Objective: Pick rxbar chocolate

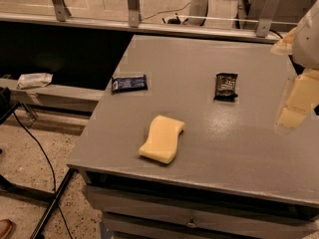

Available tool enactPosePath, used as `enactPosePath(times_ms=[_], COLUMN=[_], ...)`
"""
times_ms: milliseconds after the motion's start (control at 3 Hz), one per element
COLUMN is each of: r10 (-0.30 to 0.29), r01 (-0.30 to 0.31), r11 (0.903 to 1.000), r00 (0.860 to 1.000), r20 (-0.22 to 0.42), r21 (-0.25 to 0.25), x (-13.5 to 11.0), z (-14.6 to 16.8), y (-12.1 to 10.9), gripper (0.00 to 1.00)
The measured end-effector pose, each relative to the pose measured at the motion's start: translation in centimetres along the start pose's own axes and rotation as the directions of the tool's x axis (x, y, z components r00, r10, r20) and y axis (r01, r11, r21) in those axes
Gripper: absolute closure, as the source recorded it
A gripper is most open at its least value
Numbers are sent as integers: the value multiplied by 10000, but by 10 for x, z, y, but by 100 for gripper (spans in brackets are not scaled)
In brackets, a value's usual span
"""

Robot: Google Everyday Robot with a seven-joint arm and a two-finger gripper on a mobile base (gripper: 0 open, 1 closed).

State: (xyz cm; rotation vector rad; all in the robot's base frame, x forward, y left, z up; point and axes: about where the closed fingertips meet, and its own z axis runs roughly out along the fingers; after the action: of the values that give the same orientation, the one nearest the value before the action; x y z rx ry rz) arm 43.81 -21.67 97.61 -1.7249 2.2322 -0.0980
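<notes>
The rxbar chocolate [226, 86] is a small flat black bar with whitish print. It lies on the grey table [239, 148], right of centre towards the back. My gripper [295, 106] hangs at the right edge of the view, above the table, to the right of the bar and a little nearer than it. It is apart from the bar and holds nothing that I can see.
A longer dark blue-black bar [129, 83] lies near the table's left edge. A pale yellow wavy sponge [162, 138] lies near the front, left of centre. A railing [149, 24] runs behind the table. A low ledge [50, 93] and cables are on the left.
</notes>
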Motion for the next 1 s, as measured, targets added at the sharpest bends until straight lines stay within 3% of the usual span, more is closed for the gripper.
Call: enactPosePath(times_ms=[333, 667, 1000], r10=[0, -387, -705], r01=[0, 388, 708], r11=[10000, 9990, 9972], r00=[10000, 9992, 9974], r20=[1, -14, -138], r21=[2, 204, 238], x=[0, -9, -19], z=[0, 3, 18], y=[0, -27, -71], gripper=[0, 0, 0])
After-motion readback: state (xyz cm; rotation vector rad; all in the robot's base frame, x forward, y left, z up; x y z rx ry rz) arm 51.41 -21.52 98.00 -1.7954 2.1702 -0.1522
